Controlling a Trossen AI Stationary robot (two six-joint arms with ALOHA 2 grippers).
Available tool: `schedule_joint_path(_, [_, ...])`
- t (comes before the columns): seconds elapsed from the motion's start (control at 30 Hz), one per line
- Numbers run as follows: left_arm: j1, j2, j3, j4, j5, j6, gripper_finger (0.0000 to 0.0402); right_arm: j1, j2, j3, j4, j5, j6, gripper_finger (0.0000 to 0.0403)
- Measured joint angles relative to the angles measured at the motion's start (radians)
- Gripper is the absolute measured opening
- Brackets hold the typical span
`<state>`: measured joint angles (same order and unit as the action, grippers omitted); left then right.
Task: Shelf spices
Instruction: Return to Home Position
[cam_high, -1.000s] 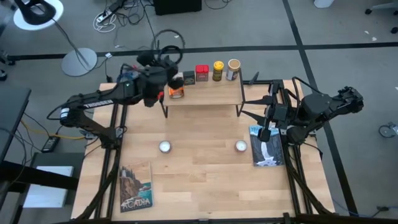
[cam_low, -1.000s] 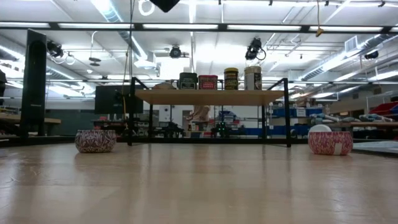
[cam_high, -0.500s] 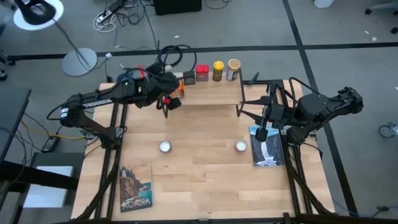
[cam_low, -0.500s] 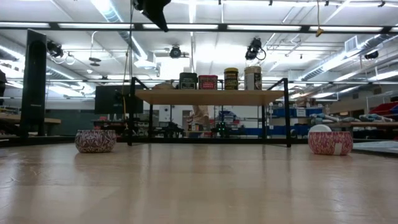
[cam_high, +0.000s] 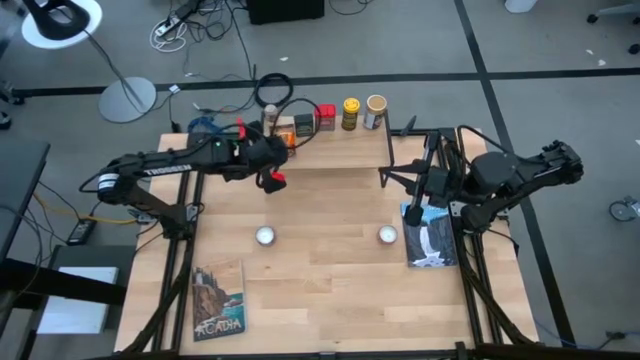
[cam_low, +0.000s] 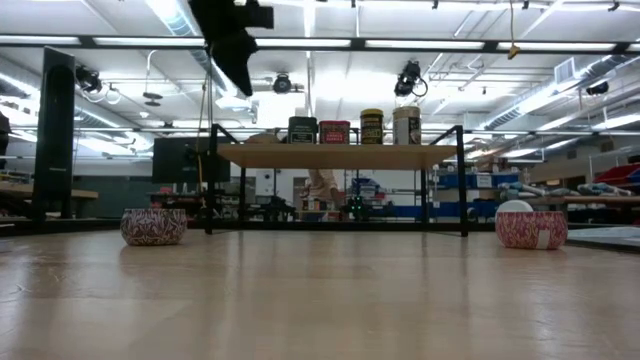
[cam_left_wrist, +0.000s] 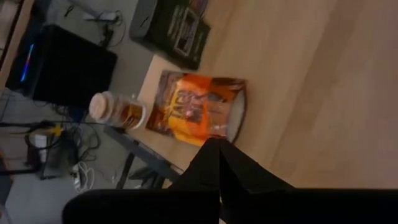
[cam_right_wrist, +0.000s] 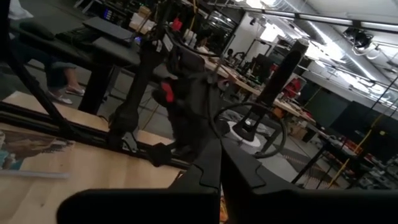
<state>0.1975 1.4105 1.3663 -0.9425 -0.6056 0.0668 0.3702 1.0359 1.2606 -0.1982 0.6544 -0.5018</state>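
The shelf (cam_high: 330, 150) stands at the table's far side, also in the low view (cam_low: 335, 156). On it, left to right, are a small pale-capped jar (cam_high: 270, 117), an orange packet (cam_high: 284, 129), a dark tin (cam_high: 304, 124), a red tin (cam_high: 324, 117), a dark yellow-lidded jar (cam_high: 350, 113) and a tan jar (cam_high: 375, 111). The packet (cam_left_wrist: 199, 112) lies flat next to the small jar (cam_left_wrist: 118, 111). My left gripper (cam_high: 276, 160) is shut and empty, above the shelf's near left corner. My right gripper (cam_high: 420, 195) is shut and empty, at the table's right.
Two small white-topped round tins (cam_high: 264, 236) (cam_high: 387, 235) sit mid-table. One picture-covered book (cam_high: 218, 300) lies near left, another (cam_high: 430, 238) lies at the right under my right arm. The shelf's black legs (cam_low: 210, 180) stand on the table.
My left gripper has drawn back from the shelf's left end toward the table's near edge and has come lower in the low view. The orange packet and the small jar, partly covered by the gripper before, now show on the shelf, the packet still partly covered.
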Motion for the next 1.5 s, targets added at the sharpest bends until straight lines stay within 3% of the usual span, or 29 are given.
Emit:
schedule_joint_path(0.1, [0.020, 0.000, -0.022, 0.018, 0.012, -0.007, 0.0000, 0.000, 0.004, 0.000, 0.001, 0.000, 0.000, 0.0002])
schedule_joint_path(0.23, [0.027, 0.003, -0.058, 0.043, 0.129, -0.029, 0.0000, 0.000, 0.011, 0.000, 0.000, 0.000, 0.001, 0.0003])
schedule_joint_path(0.4, [0.017, 0.003, -0.105, 0.069, 0.152, -0.072, 0.0000, 0.000, 0.032, 0.000, 0.001, 0.000, 0.002, 0.0002])
schedule_joint_path(0.57, [-0.048, -0.001, -0.146, 0.155, 0.139, -0.096, 0.0000, 0.000, 0.079, 0.000, -0.006, 0.000, 0.004, 0.0001])
schedule_joint_path(0.7, [-0.136, -0.040, -0.160, 0.309, 0.068, -0.048, 0.0000, 0.001, 0.114, 0.000, -0.060, 0.003, 0.055, 0.0001])
schedule_joint_path(0.97, [-0.242, -0.269, -0.160, 0.455, 0.074, 0.032, 0.0000, 0.001, 0.108, 0.000, -0.116, 0.006, 0.150, 0.0000])
schedule_joint_path(1.3, [-0.349, -0.651, -0.161, 0.442, 0.140, 0.060, 0.0000, 0.001, -0.018, 0.000, -0.145, 0.007, 0.133, 0.0000])
schedule_joint_path(1.5, [-0.370, -0.808, -0.159, 0.374, 0.139, 0.061, 0.0000, 0.000, -0.153, 0.000, -0.229, 0.001, 0.165, 0.0000])
